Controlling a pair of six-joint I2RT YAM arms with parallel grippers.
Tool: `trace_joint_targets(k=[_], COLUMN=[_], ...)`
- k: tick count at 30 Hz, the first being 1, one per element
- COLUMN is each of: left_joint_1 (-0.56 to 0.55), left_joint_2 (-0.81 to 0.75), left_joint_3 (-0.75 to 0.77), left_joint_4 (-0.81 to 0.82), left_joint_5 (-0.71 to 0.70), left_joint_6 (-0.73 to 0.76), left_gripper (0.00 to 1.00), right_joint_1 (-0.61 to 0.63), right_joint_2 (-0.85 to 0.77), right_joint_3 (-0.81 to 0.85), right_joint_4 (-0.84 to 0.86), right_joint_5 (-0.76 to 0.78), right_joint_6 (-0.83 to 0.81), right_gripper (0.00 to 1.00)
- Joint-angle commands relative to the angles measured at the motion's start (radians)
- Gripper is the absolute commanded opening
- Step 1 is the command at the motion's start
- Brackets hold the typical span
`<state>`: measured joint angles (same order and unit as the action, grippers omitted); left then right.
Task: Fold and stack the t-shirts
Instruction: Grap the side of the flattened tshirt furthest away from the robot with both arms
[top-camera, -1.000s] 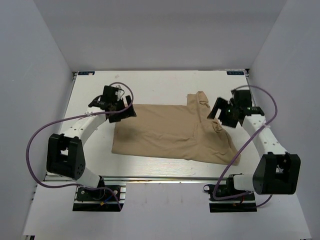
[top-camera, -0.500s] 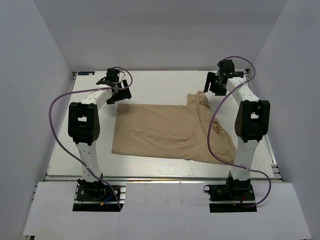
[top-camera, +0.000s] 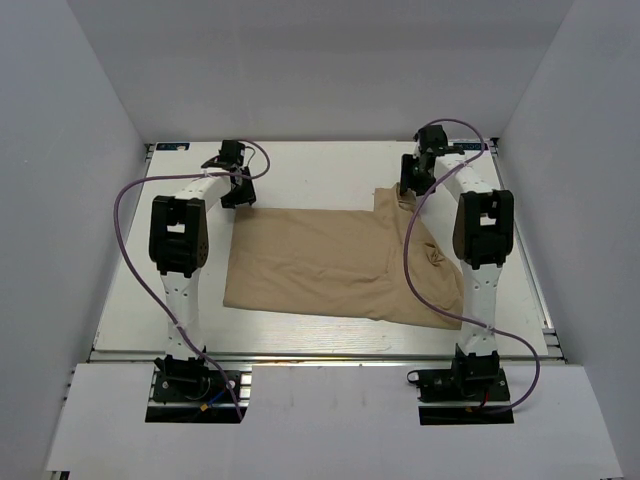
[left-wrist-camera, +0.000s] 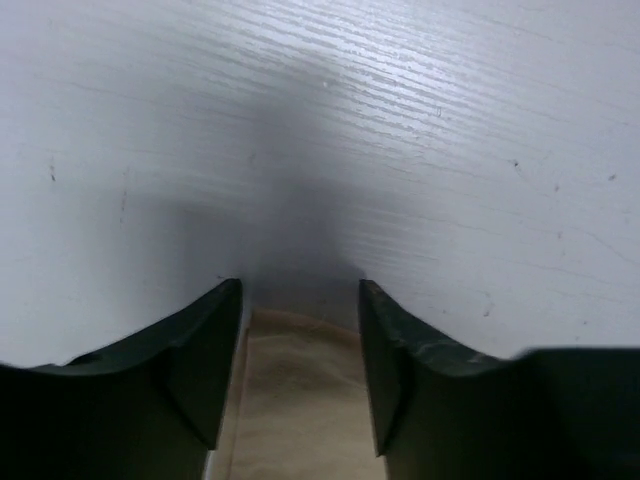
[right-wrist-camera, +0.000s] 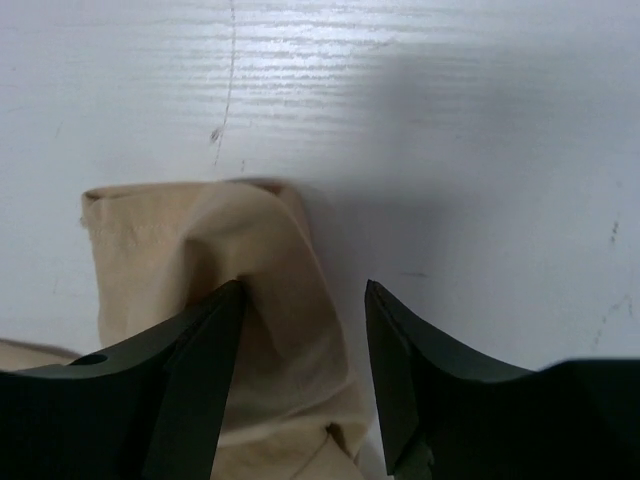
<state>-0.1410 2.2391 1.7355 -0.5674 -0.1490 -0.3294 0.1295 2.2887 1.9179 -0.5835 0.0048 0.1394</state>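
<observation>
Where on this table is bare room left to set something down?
The widest bare patch is the far strip of the table, between the left gripper and right gripper, beyond the t-shirt. The near edge is a thin strip. The left arm and right arm crowd the sides.

We see a white desk (top-camera: 320, 170) filling the middle of the overhead view. It is boxed in by three plain, pale grey panels: a left wall (top-camera: 60, 220), a right wall (top-camera: 590, 180) and a back wall (top-camera: 320, 70) across the top of the frame. A metal rail (top-camera: 320, 356) runs along the desk's lower edge, with a white ledge (top-camera: 330, 415) below it. In the close wrist views, we see fine wood-like grain, small dark scuffs and soft grey shadows under even light.
</observation>
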Motion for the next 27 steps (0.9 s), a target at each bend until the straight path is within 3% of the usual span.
trace_joint_targets(k=[1, 2, 3, 5, 6, 9, 14, 22, 27], left_joint_1=[0.0, 0.0, 0.0, -0.009, -0.009, -0.019, -0.008, -0.008, -0.008], left_joint_2=[0.014, 0.014, 0.014, 0.005, -0.005, -0.03, -0.099, -0.163, -0.213], left_joint_3=[0.0, -0.025, -0.039, -0.06, -0.071, -0.1, -0.154, -0.182, -0.194], left_joint_4=[-0.02, -0.005, 0.02, 0.029, 0.043, 0.083, 0.165, 0.248, 0.27], left_joint_5=[0.005, 0.025, 0.043, 0.052, 0.074, 0.074, 0.074, 0.074, 0.065], left_joint_6=[0.012, 0.023, 0.036, 0.036, 0.058, 0.067, 0.067, 0.067, 0.067], left_gripper=[0.58, 0.51, 0.31, 0.0, 0.0, 0.0, 0.0, 0.0, 0.0], right_joint_1=[-0.002, -0.004, -0.002, -0.005, -0.007, -0.007, -0.005, 0.005, 0.004], right_joint_2=[0.051, 0.055, 0.058, 0.068, 0.071, 0.071, -0.007, -0.106, -0.147], right_joint_3=[0.076, 0.075, 0.073, 0.079, 0.081, 0.099, 0.11, 0.063, 0.014], right_joint_4=[0.005, 0.013, 0.03, 0.033, 0.042, 0.062, 0.168, 0.26, 0.271], right_joint_5=[0.006, 0.006, 0.006, 0.015, 0.024, 0.035, 0.006, -0.213, -0.178], right_joint_6=[-0.014, -0.012, -0.012, -0.003, -0.003, -0.02, -0.197, -0.573, -0.595], right_gripper=[0.57, 0.51, 0.38, 0.07, 0.0, 0.0, 0.0, 0.0, 0.0])
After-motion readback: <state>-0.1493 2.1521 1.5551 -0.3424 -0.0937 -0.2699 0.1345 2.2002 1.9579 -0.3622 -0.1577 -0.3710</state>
